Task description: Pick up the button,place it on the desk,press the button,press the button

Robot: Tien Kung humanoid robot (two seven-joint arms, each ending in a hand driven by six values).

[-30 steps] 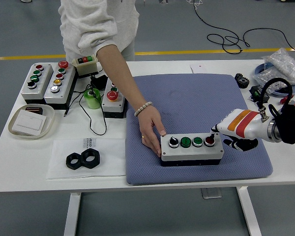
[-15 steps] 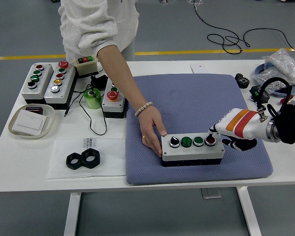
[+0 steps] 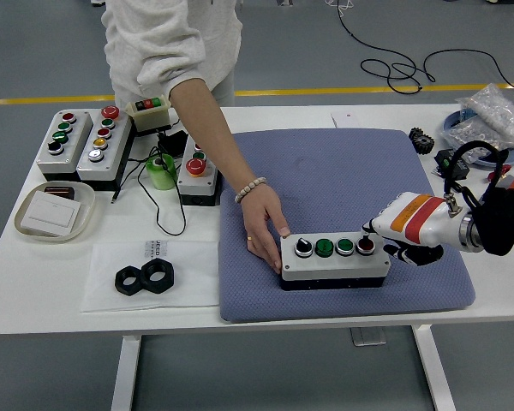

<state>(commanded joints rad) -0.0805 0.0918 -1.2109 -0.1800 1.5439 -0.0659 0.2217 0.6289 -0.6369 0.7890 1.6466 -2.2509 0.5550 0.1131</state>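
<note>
A grey button box (image 3: 334,261) with a black knob, two green buttons and a red button (image 3: 365,247) lies on the blue mat (image 3: 343,180). My right hand (image 3: 392,233) comes in from the right, white with an orange and red band. Its pointing fingertip is at the red button at the box's right end, the other fingers curled under. A person's hand (image 3: 265,224) rests against the box's left end and steadies it. My left arm is out of view.
Other button boxes (image 3: 81,144) stand at the back left, with a green tape roll (image 3: 161,169), cables and a small box (image 3: 197,169). A tray (image 3: 56,212) and two black nuts (image 3: 144,277) lie at the front left. Bags and parts sit at the far right.
My right hand has moved a little left and down, bringing its fingertip onto the red button. The person's hand and the box have stayed in place.
</note>
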